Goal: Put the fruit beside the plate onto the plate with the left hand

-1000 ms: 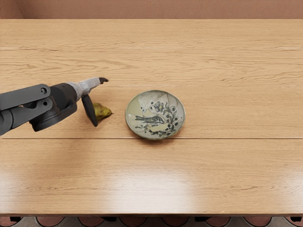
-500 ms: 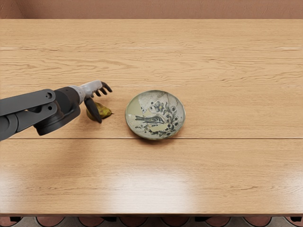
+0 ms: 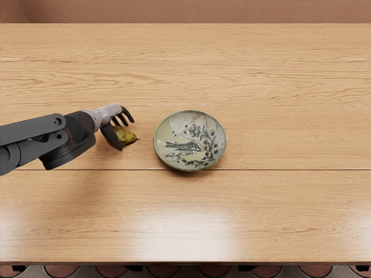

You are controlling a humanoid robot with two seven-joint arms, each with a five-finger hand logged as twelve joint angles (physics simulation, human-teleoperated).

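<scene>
The plate [image 3: 190,140] lies mid-table [image 3: 261,87]; the pear [image 3: 126,136] lies just left of it; the left hand [image 3: 113,121] is at the pear's left side.

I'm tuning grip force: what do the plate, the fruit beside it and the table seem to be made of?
Plate: likely glazed ceramic; it is pale with a dark painted bird pattern and a soft sheen.
Fruit: organic-looking, with dull yellow-green skin and brown patches, perhaps a pear.
Table: wood or veneer, with visible grain, plank seams and a satin glare near the front.
</scene>
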